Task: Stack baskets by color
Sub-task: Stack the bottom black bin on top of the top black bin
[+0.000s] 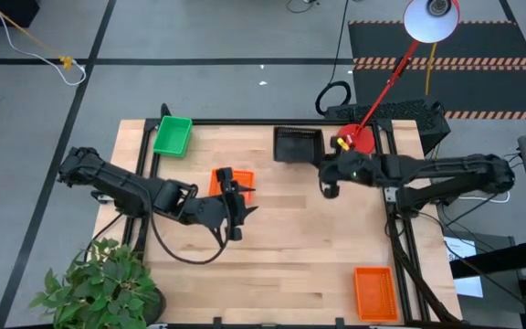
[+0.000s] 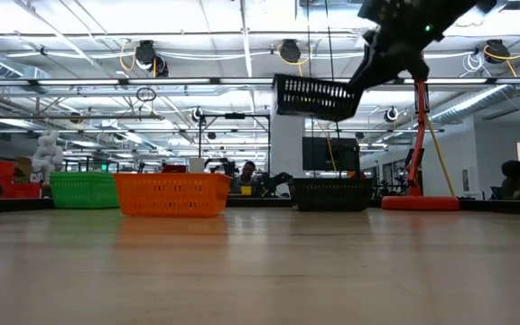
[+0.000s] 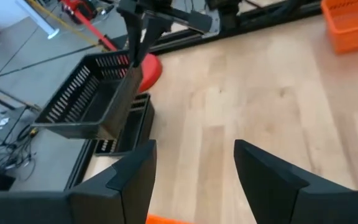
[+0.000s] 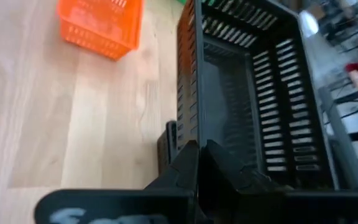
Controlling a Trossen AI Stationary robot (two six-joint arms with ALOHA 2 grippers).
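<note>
My right gripper point(image 2: 361, 83) is shut on a black basket point(image 2: 317, 97) that hangs in the air over the table's far middle. Just beneath and behind it, a second black basket point(image 2: 332, 194) rests on its base on the table. My left gripper point(image 3: 194, 168) stands open above an orange basket point(image 1: 231, 181) at mid-table and touches nothing. A green basket point(image 1: 172, 135) rests on its base at the far left. Another orange basket point(image 1: 373, 292) sits at the near right corner. My right gripper pinches one wall of the black basket at its rim point(image 4: 190, 140), near a corner, between its two fingers point(image 3: 135, 37). The fingers slant down from the table's right side. The basket is lifted clear, open side up, slightly tilted, and reaches away from the fingers.
A red lamp base point(image 1: 359, 139) stands at the far right of the table, its red arm rising to a white lamp head point(image 1: 430, 20). A potted plant point(image 1: 99, 283) stands at the near left corner. The wooden top point(image 1: 290, 247) at the near middle is bare.
</note>
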